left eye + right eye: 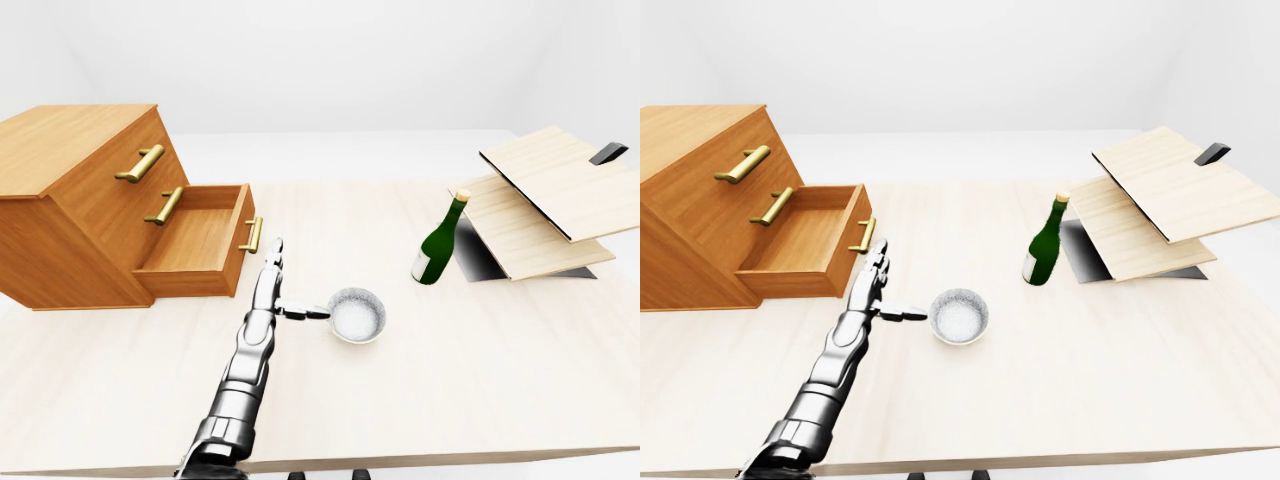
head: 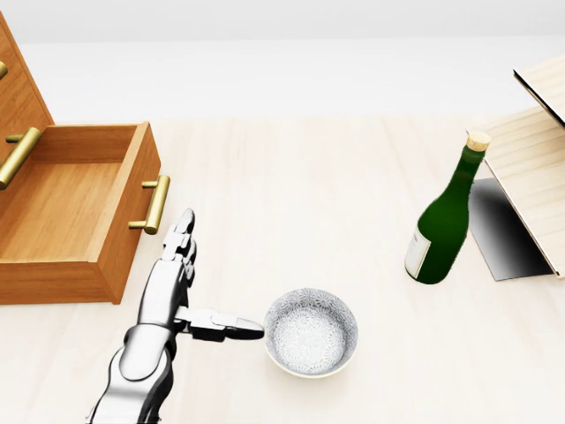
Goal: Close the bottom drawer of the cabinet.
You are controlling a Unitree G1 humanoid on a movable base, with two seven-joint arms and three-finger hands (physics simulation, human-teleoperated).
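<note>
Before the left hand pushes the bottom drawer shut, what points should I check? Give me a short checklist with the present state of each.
1. Bottom drawer is open and needs the push: ok.
2. Left hand is open, fingers extended: ok.
3. Fingers touching the drawer front: not ok; the fingertips stand just short of the brass handle.
4. Drawer inside shows nothing that would block closing: ok.
5. Bowl clear of the hand: not ok; the thumb tip is almost at its rim.
6. Green bottle upright and far from the hand's path: ok.
7. Right hand position: cannot tell, it is not in view.
</note>
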